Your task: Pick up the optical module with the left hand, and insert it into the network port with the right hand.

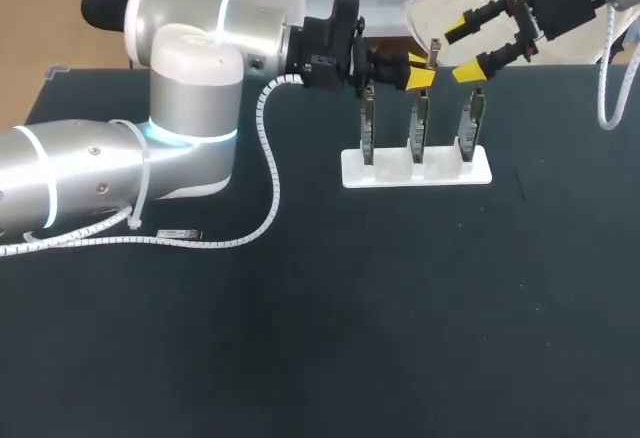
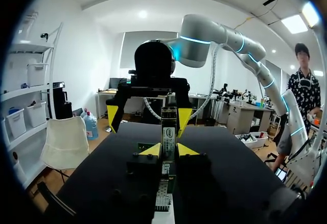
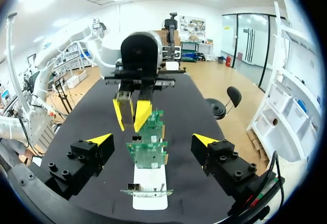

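My left gripper (image 1: 418, 78) reaches over the white stand (image 1: 350, 172) from the left and is shut on a slim silver optical module (image 2: 168, 134), held upright between its yellow tips. My right gripper (image 1: 466, 50) hangs just beyond it at the back right, fingers spread wide and empty. In the left wrist view the right gripper (image 2: 148, 119) faces the module head-on. In the right wrist view my right gripper (image 3: 153, 141) straddles the green network cards (image 3: 148, 152), with the left gripper (image 3: 131, 115) ahead of them. Three cards stand in the stand (image 3: 150, 193).
A second small module (image 1: 178, 232) lies on the black table at the left, under my left arm's white cable (image 1: 270, 158). The three upright cards (image 1: 420, 123) stand in a row just below both grippers.
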